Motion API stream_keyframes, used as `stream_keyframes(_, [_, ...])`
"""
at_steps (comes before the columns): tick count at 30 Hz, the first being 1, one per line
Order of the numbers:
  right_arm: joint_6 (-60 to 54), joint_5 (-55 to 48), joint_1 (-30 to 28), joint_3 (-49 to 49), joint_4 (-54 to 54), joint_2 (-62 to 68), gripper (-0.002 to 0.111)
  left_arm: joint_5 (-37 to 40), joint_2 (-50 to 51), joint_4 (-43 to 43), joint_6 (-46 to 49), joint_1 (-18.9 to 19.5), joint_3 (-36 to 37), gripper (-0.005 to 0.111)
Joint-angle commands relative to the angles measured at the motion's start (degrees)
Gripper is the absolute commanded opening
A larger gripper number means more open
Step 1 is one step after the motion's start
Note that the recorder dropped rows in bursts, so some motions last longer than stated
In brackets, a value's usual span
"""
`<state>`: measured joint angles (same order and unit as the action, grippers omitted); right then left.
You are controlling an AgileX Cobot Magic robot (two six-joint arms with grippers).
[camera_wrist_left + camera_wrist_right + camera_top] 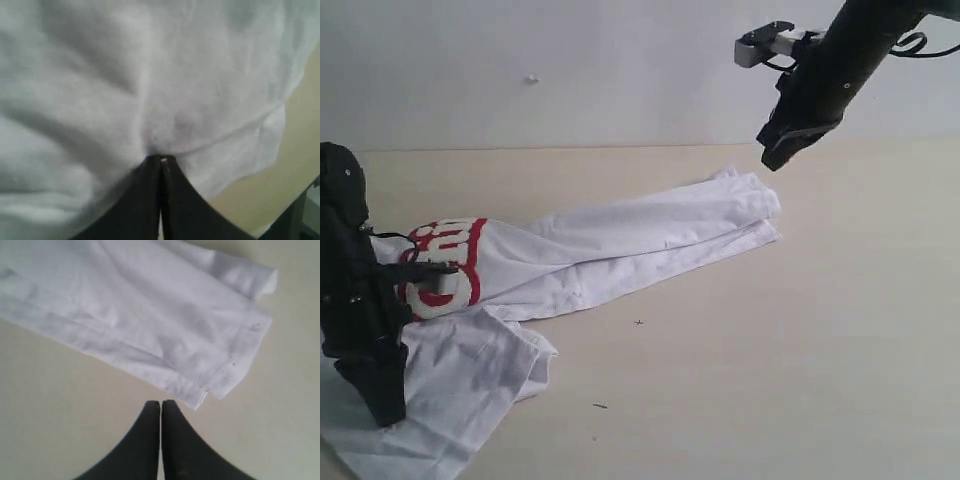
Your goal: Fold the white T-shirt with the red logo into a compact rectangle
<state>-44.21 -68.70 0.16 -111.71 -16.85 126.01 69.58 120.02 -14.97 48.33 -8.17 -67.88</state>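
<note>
Ext: large white cotton T-shirt (620, 250) lies on pale table (800, 350), long axis lower-left to upper-right. Red-outlined logo (470, 262) sits by left gripper (382, 405).
L wrist: jaws closed, pinching shirt fabric.
R wrist: right gripper (161, 404) closed, empty, lifted above the shirt's far end, which lies just ahead.

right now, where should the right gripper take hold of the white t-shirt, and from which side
Take the stacked hem corner at the free end of the white T-shirt, the end nearest the right gripper. Come down from the table side past that end: the layers lie rumpled there with edges staggered, so one pinch may not catch all. Its jaws are shut, so open first.
</note>
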Motion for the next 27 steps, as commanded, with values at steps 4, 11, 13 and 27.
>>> stream_keyframes(4, [-7.1, 7.6, 2.2, 5.5, 9.0, 1.4, 0.037, -18.9, -11.3, 0.7, 1.7, 0.3, 0.6, 0.0])
stream_keyframes(11, [-5.8, 20.0, 3.1, 5.6, 13.9, 4.6, 0.041, -33.0, -17.8, 0.6, 4.3, 0.3, 0.6, 0.0])
stream_keyframes(13, [-6.9, 21.9, 3.9, 5.6, 14.4, 6.1, 0.043, -35.6, -17.7, 0.6, 4.3, 0.3, 0.6, 0.0])
stream_keyframes(27, [-8.0, 32.6, 6.5, 5.6, 20.9, 9.2, 0.0, -45.9, -14.1, 0.6, 7.6, 0.3, 0.6, 0.0])
